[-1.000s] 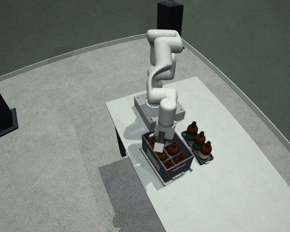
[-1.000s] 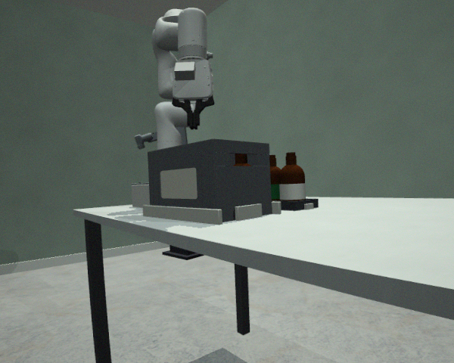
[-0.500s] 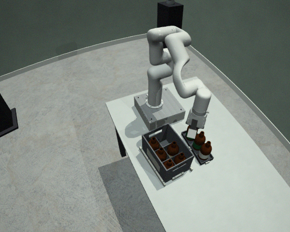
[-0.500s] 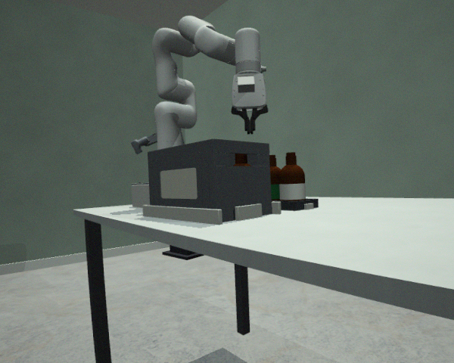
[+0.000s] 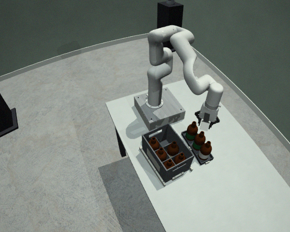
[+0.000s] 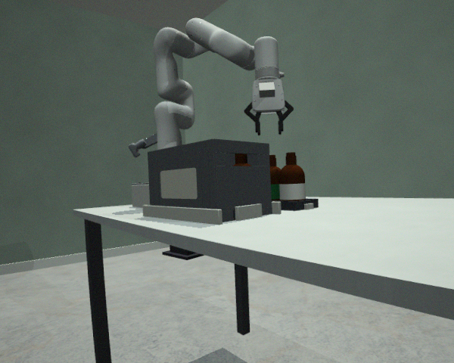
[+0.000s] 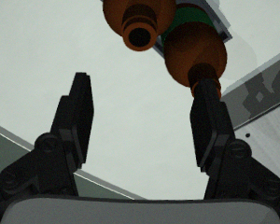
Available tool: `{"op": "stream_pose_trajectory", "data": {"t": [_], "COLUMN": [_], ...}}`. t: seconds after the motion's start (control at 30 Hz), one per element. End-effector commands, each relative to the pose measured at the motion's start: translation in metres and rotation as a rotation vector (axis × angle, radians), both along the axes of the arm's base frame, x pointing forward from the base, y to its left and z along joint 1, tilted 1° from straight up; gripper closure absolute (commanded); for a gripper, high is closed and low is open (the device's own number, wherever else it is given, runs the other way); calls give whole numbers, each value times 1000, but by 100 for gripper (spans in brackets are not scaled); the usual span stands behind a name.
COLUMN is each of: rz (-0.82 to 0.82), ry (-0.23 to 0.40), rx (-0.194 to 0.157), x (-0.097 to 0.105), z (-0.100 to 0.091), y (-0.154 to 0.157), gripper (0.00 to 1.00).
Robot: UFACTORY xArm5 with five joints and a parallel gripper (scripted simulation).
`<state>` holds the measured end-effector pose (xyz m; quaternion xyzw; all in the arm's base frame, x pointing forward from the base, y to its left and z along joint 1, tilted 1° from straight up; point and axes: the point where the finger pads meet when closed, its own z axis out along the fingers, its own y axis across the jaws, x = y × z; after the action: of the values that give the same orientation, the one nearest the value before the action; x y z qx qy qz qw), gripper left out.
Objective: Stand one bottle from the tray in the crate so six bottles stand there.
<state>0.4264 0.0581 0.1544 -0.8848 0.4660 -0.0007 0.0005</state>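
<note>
The dark grey crate (image 5: 167, 154) stands on the white table and holds five brown bottles; its far cell on the tray side (image 5: 166, 138) is empty. The crate also shows in the exterior view (image 6: 209, 178). The dark tray (image 5: 197, 147) to its right carries three upright brown bottles: two with green labels (image 5: 192, 130) (image 5: 199, 140) and one with a white label (image 5: 205, 150). My gripper (image 5: 206, 124) (image 6: 268, 126) hangs open and empty above the tray's far end, higher than the bottle tops. In the wrist view the fingers frame bare table, with the bottles (image 7: 140, 7) just ahead.
The arm's grey base block (image 5: 158, 109) stands right behind the crate. Low grey stops (image 6: 182, 214) line the crate's foot. The table edge runs close along the crate's left side. Black posts (image 5: 0, 117) stand on the floor, off the table.
</note>
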Motion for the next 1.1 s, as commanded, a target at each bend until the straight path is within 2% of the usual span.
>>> {"op": "stream_pose_trajectory", "data": {"t": [0.0, 1.07], "rz": [1, 1], "ry": [-4, -4], "rx": [1, 1], "x": [1, 1], "z": [2, -1], "y": [1, 1], "gripper": [35, 35]}}
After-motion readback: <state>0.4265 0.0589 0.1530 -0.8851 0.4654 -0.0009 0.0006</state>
